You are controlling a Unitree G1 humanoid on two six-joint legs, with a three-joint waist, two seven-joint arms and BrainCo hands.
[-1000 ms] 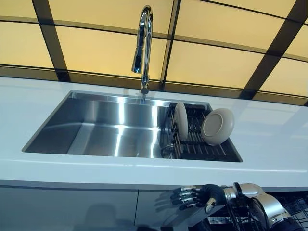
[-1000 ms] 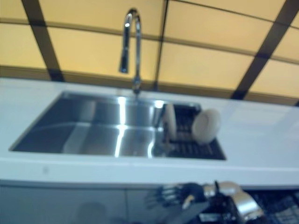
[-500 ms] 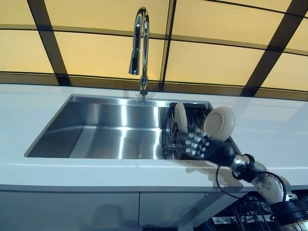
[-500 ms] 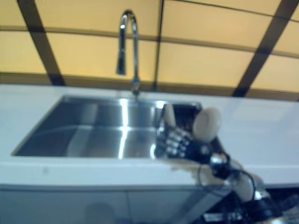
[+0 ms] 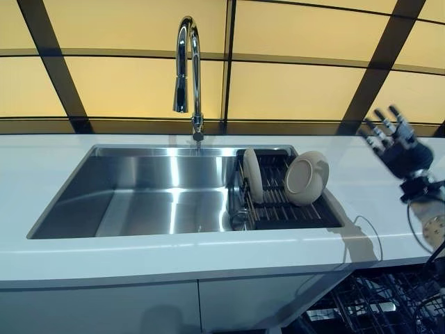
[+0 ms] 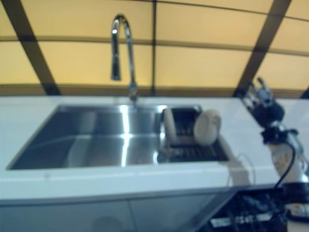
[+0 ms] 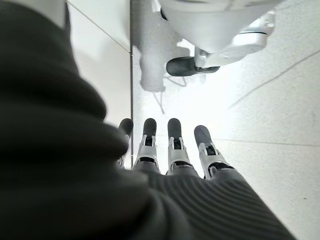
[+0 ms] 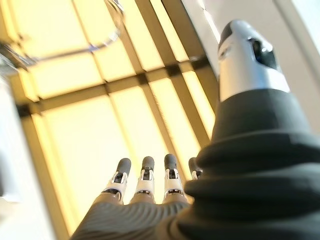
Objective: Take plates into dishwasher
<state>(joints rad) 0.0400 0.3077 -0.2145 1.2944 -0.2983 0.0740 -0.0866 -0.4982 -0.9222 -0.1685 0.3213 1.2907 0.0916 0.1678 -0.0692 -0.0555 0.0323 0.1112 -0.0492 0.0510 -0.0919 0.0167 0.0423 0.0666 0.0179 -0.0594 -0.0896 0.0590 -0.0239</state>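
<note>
Two beige plates stand in a dark rack (image 5: 278,209) at the right end of the sink. One plate (image 5: 252,174) is on edge, the other (image 5: 306,178) leans with its underside toward me. My right hand (image 5: 398,149) is raised above the counter to the right of the rack, well apart from the plates, fingers (image 8: 145,182) straight and spread, holding nothing. My left hand (image 7: 170,150) shows only in its wrist view, fingers straight, pointing down at the floor, empty.
A steel sink (image 5: 139,195) is set in a white counter (image 5: 42,160), with a tall chrome faucet (image 5: 186,69) behind it. A wire dishwasher basket (image 5: 379,306) shows below the counter at lower right. Yellow panels with dark bars form the back wall.
My right hand rose from below the counter's front edge, passed in front of the rack, and now stands high at the right. The camera also shifted.
</note>
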